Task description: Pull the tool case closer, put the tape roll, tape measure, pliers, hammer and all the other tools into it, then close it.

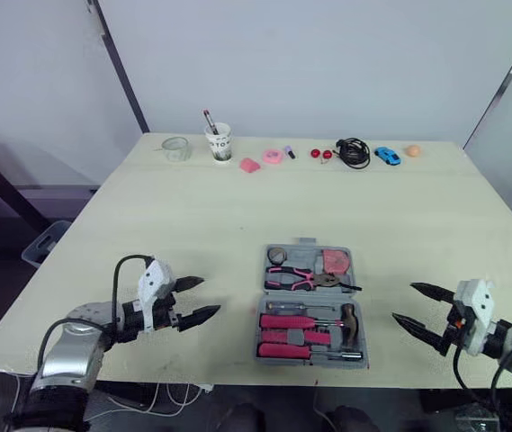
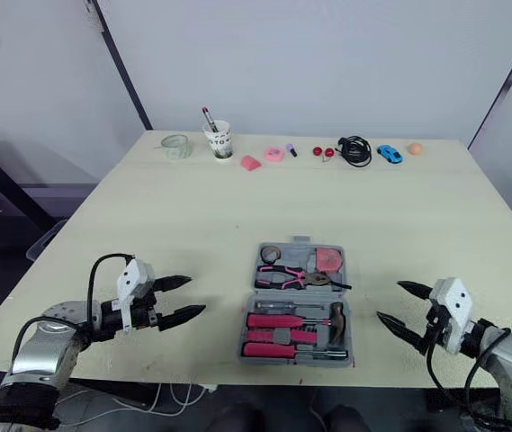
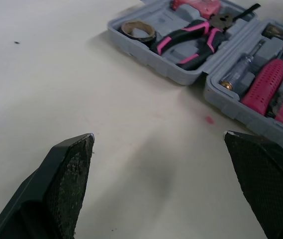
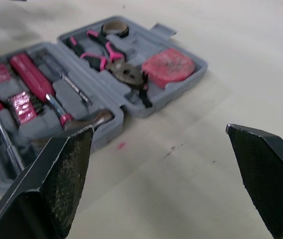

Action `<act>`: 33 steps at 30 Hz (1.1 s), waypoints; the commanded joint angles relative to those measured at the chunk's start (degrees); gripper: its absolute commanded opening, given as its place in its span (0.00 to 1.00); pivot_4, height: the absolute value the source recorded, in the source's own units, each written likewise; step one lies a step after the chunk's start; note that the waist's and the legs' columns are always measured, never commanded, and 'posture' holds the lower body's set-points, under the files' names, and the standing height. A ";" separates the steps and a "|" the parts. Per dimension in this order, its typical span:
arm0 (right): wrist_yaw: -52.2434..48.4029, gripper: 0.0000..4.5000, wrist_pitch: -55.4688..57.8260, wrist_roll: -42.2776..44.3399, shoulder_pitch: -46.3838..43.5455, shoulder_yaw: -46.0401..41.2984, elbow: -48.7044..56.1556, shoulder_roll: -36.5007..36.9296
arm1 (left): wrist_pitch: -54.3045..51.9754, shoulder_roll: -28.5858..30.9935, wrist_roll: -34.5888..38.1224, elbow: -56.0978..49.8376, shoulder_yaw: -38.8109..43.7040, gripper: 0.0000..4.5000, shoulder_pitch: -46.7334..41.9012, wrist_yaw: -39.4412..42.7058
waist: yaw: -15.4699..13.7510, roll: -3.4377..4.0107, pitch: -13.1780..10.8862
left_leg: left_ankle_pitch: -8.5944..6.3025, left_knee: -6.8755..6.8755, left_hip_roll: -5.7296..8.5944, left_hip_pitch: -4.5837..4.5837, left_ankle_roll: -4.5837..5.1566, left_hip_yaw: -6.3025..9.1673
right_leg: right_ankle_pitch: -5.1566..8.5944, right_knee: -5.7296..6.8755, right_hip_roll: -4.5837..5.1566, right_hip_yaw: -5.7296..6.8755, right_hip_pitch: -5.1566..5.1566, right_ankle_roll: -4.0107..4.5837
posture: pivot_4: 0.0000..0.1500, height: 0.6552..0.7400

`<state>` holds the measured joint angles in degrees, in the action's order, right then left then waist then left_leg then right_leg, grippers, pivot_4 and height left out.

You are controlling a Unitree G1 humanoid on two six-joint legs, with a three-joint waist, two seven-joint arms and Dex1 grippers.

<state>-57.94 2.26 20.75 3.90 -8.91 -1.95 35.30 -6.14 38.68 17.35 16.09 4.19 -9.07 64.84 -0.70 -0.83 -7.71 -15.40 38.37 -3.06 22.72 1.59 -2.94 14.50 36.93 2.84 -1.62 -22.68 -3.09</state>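
Black and two-fingered, both claws stand spread wide and hold nothing. Taking the grey plastic tool case (image 1: 309, 245) as dial centre, the left claw (image 1: 209, 296) hovers over the pale wooden table (image 1: 193, 216) at 9 o'clock and the right claw (image 1: 404, 301) at 3 o'clock, each apart from the case walls. The case lies open and flat, hinge running 9 to 3. Its 12 o'clock half carries the brown tape roll (image 1: 277, 254), the pink-and-black pliers (image 1: 296, 280) and the pink tape measure (image 1: 335, 261). Its 6 o'clock half carries the pink-handled screwdrivers (image 1: 287, 322) and the dark-headed hammer (image 1: 347, 321). Every tool I can make out lies in a recess.

Assessment: packing looks complete, and closing is the step in hand. One claw should hook the 12 o'clock rim beside its latch tab and fold that half toward 6 o'clock. The other should steady the 6 o'clock half against sliding. The pliers' nose appears to overhang its recess toward 3 o'clock. It may foul the rim and warrants a check before pressing down.

Clearances: the 6 o'clock half sits near the table's front edge, so a push toward 6 risks tipping it off. Bare tabletop lies at 9, 3 and 12 o'clock. The white paper cup (image 1: 220, 142), black cable (image 1: 354, 153) and blue toy car (image 1: 387, 156) line the far edge, well apart.
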 commanded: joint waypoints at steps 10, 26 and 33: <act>0.35 0.14 -1.06 -8.92 -13.29 9.60 -10.72 -0.05 | 7.26 -4.18 -7.33 15.37 -7.89 0.17 -12.51 2.91 | 0.05 0.00 -0.02 | 0.00 0.03 0.02 0.05 0.00 0.06 | -0.12 0.04 -0.06 0.01 -0.01 -0.21 | 1.00 1.00; -0.57 0.00 -2.68 -15.36 -20.57 17.60 -17.91 -3.16 | 9.54 -8.25 -13.32 23.76 -13.93 0.03 -19.04 6.20 | -0.10 0.01 -0.02 | 0.00 0.04 0.03 0.06 0.00 0.07 | -0.13 0.04 -0.05 0.02 0.00 -0.23 | 1.00 1.00; -1.17 0.00 -3.68 -16.15 -20.76 18.27 -18.61 -3.39 | 8.78 -9.20 -14.19 23.25 -15.10 0.03 -19.70 7.03 | -0.09 0.02 -0.01 | 0.00 0.04 0.03 0.06 0.00 0.07 | -0.13 0.05 -0.05 0.02 0.00 -0.23 | 1.00 1.00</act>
<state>-58.86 -0.39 4.65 -16.24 9.36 -21.22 31.90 2.98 29.94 4.33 39.47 -9.48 -28.97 71.03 -0.79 -0.81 -7.73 -15.40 38.41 -3.02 22.77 1.59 -2.86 14.37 36.98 2.79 -1.59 -22.67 -3.32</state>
